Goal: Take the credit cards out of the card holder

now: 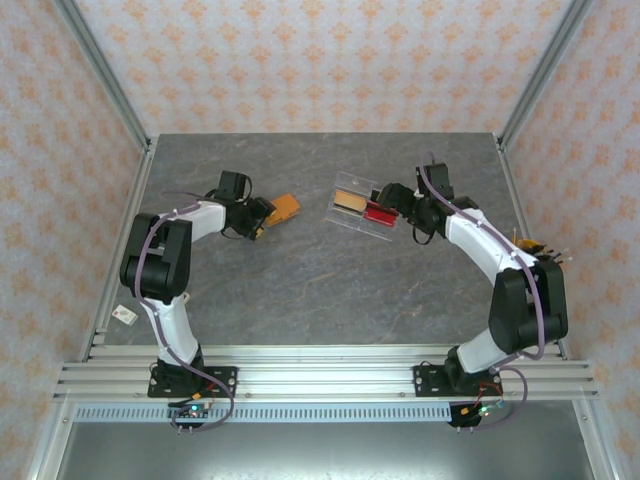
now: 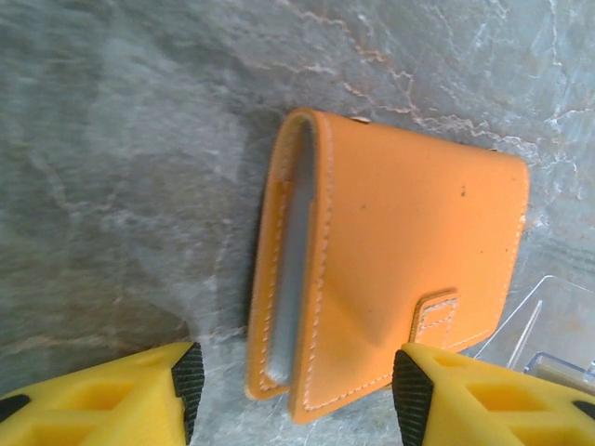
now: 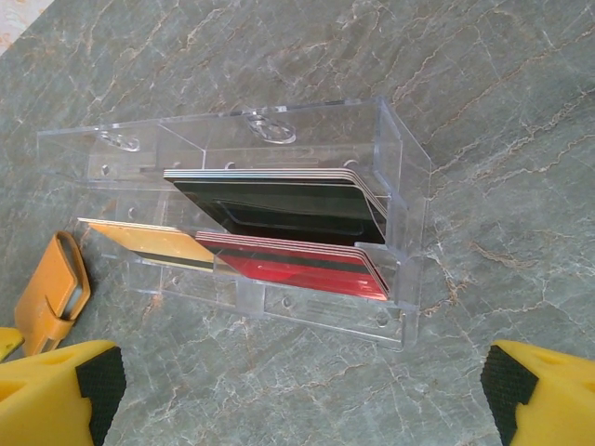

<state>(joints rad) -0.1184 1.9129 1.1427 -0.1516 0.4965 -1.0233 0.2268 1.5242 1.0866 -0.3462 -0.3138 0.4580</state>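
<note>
The orange card holder lies folded on the grey stone table, slightly gaping along its left edge. In that gap shows the pale blue-grey edge of the credit cards, tucked inside. My left gripper straddles the card holder's near end, jaws apart. Its right fingertip sits at the strap corner; the left one stands clear of the leather. From above, the card holder lies just right of the left gripper. My right gripper hangs wide open over bare table in front of a clear case.
The clear plastic case holds black, red and tan stacks and lies between the arms, right of the card holder. Metal frame posts and patterned walls bound the table. A small white tag lies at the left edge.
</note>
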